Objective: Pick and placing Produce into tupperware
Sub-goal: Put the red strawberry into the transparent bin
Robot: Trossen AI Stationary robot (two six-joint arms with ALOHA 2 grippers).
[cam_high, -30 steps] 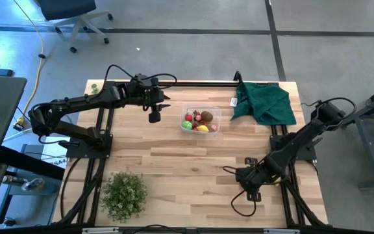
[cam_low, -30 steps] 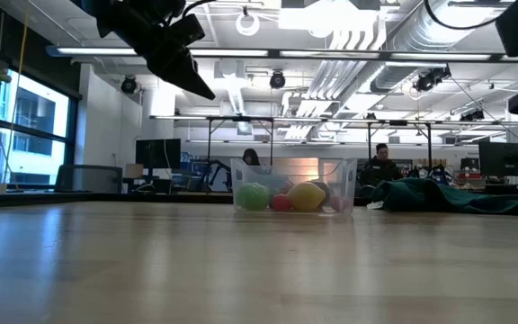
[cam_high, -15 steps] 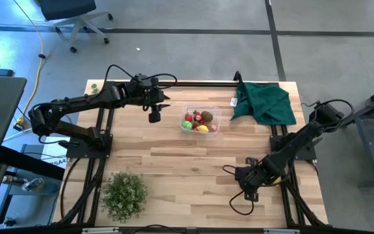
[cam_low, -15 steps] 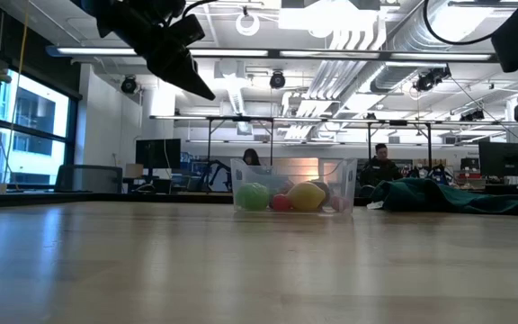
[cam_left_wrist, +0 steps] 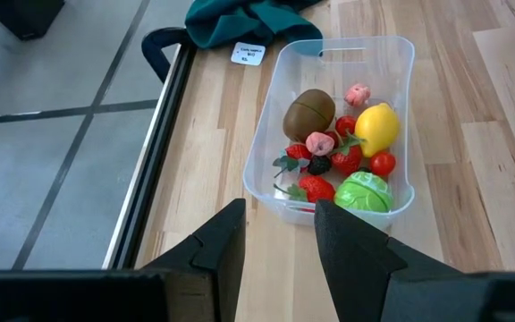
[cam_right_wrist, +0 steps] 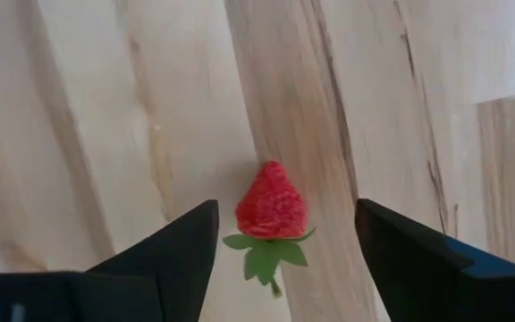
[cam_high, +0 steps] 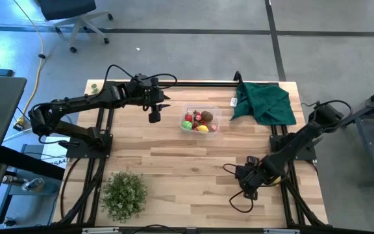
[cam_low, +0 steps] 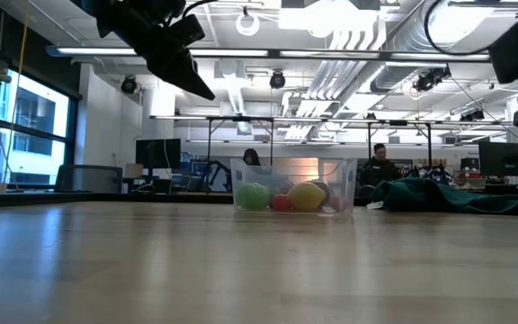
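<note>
A clear tupperware (cam_high: 203, 106) stands on the wooden table at the far middle. It holds produce: a brown kiwi (cam_left_wrist: 308, 112), a yellow lemon (cam_left_wrist: 375, 128), a green ball (cam_left_wrist: 363, 192) and several small red fruits (cam_left_wrist: 347, 159). My left gripper (cam_left_wrist: 280, 219) hangs open above the table just left of the tub (cam_left_wrist: 347, 41), with nothing between its fingers. A red strawberry (cam_right_wrist: 273, 207) with a green leaf stem lies on the table near the right front. My right gripper (cam_right_wrist: 286, 215) points down over it, open, with a finger on either side and apart from it.
A dark green cloth (cam_high: 263, 101) lies at the far right corner with a white tag (cam_high: 234, 101) beside it. A bushy green plant (cam_high: 123, 194) stands at the near left. Cables trail on the table by my right arm (cam_high: 239, 195). People sit in the room behind (cam_low: 382, 162).
</note>
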